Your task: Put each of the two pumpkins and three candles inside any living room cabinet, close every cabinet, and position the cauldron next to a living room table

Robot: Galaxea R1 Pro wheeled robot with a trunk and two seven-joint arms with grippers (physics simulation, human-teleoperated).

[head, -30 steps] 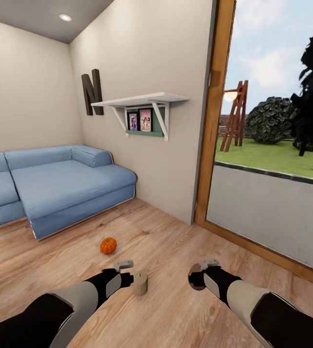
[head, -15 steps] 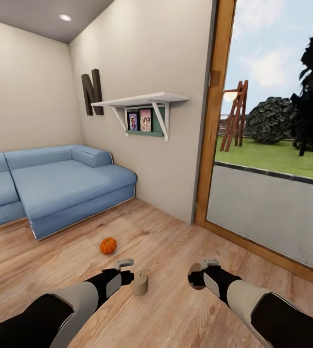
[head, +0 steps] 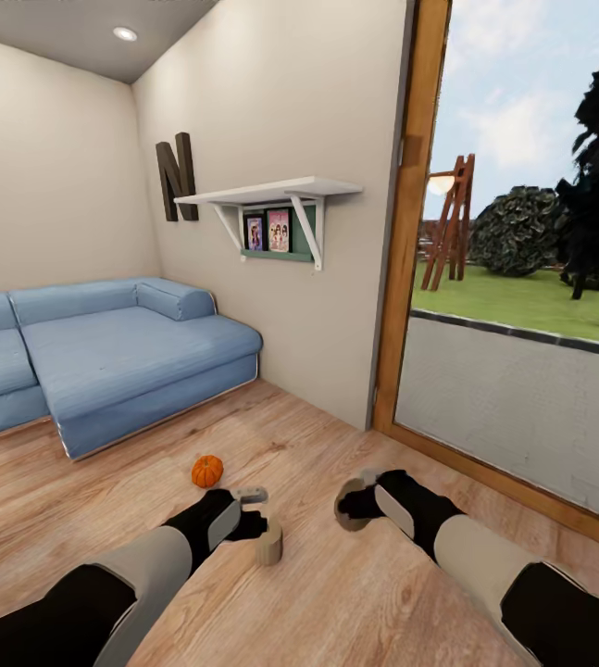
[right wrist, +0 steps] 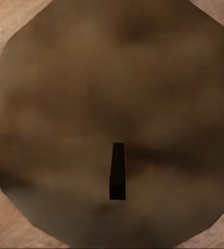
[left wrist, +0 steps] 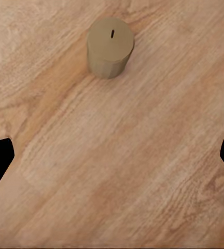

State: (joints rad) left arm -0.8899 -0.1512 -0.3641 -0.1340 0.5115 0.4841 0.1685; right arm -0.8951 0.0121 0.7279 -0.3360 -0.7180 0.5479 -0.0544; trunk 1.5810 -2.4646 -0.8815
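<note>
Now Both Arms Have Shifted Over the Floor Candles

Now the change is in the arms. The left gripper (head: 260,515) has risen and swung toward the standing candle (head: 270,548), whereas half a second ago it sat a little lower and short of it. The right gripper (head: 350,508) has moved up and inward, with a tan shape at its tip; its wrist camera looks straight down on a candle top (right wrist: 117,119) with its wick, very close. Whether those jaws are closed on it I cannot tell. The left jaws stand wide apart, holding nothing, with the candle (left wrist: 110,46) beyond their tips on the wooden floor (left wrist: 122,171).

My reading is that the left arm is lining up a pick.

That candle stands upright, long axis vertical, wick up. The pumpkin (head: 207,471) sits just beyond it, toward the blue sofa (head: 105,352)
</note>
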